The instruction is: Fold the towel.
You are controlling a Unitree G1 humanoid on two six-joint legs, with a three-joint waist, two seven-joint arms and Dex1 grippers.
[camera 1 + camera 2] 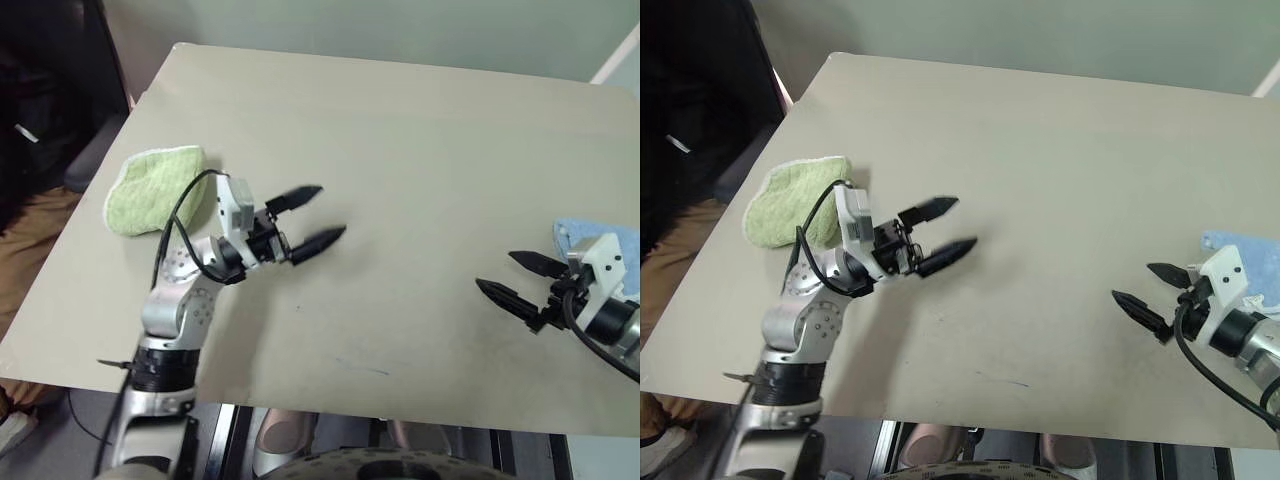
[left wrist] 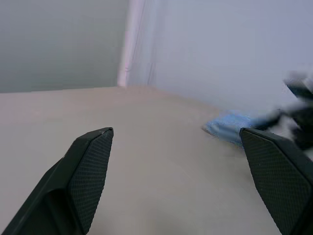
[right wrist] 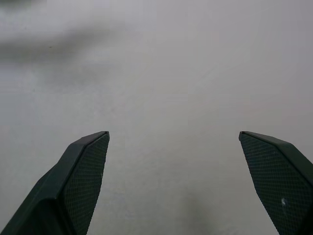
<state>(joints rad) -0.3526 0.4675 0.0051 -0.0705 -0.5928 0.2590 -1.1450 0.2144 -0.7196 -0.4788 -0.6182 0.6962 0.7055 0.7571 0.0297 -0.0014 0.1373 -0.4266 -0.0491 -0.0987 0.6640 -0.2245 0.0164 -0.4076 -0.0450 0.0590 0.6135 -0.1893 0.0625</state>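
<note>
So the towel (image 1: 155,190) is found lying bunched or already folded over at the near-left part of the bench (image 1: 400,150), just behind the left end effector (image 1: 308,215) and off to its wrist side, with nothing gripping it. The left end effector is held spread wide and empty, pointed across the bench away from the towel, so the cloth is basically at its back. The right end effector (image 1: 510,278) is also seen released, jaws wide apart with nothing between them, and the towel is well apart from it, way over on the far side from its fingertips. A light blue towel (image 1: 600,235) is tucked right behind the right end effector, close to its wrist. What could go wrong, as a guess: the blue cloth could be snagged instead of the green one, since it is sitting much nearer the right arm. The cable looped by the left wrist could also get dragged over the towel if that arm is swung back, and the fold could be messed up. And with the towel so near the bench edge, a sloppy pinch might just shove it off.
</note>
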